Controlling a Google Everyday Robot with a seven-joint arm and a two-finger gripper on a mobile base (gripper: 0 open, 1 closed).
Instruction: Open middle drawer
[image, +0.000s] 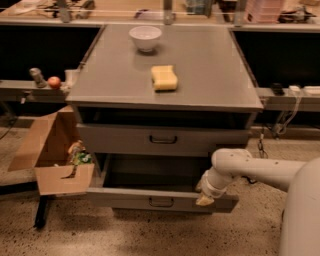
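The grey cabinet has the top drawer standing slightly out. Below it the middle drawer, wide and grey with a small dark loop handle, is pulled well out, and its dark inside shows. It hides the bottom drawer. My gripper is at the end of the white arm that comes in from the right. It rests at the top edge of the middle drawer's front, right of the handle.
A white bowl and a yellow sponge sit on the cabinet top. An open cardboard box stands against the cabinet's left side, next to the pulled-out drawer. An apple lies on the left shelf. Cables hang at the right.
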